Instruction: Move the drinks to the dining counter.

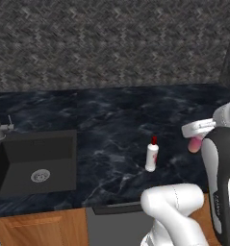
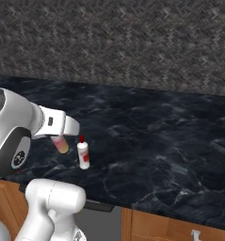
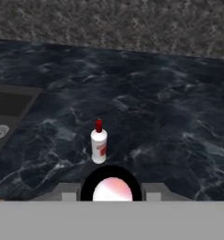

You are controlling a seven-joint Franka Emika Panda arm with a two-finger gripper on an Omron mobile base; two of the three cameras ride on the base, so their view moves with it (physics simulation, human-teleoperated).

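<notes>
A robot arm is partway through carrying drinks to a long black-blue marbled stone counter (image 1: 111, 120) with a dark sink (image 1: 34, 163) set into it. One drink, a slim white bottle with a red cap (image 1: 151, 154), already stands upright on the counter, to the right of the sink and near the front edge. The gripper (image 2: 62, 141) hangs above the counter just right of that white bottle, holding a tiny pink-and-white bottle (image 2: 61, 144); its fingers are held well apart around the bottle's body, and the bottle dangles below them, tilted slightly, clear of the stone. In the hand view the pink bottle (image 3: 113, 190) appears end-on as a pale disc inside a dark ring, with the white bottle just beyond it. The step in hand looks like setting this second drink down. The next move likely calls for lowering straight to a bare patch beside the white bottle without knocking it, then opening the fingers. The arm bends over from the front edge, wrist reaching forward and down.
</notes>
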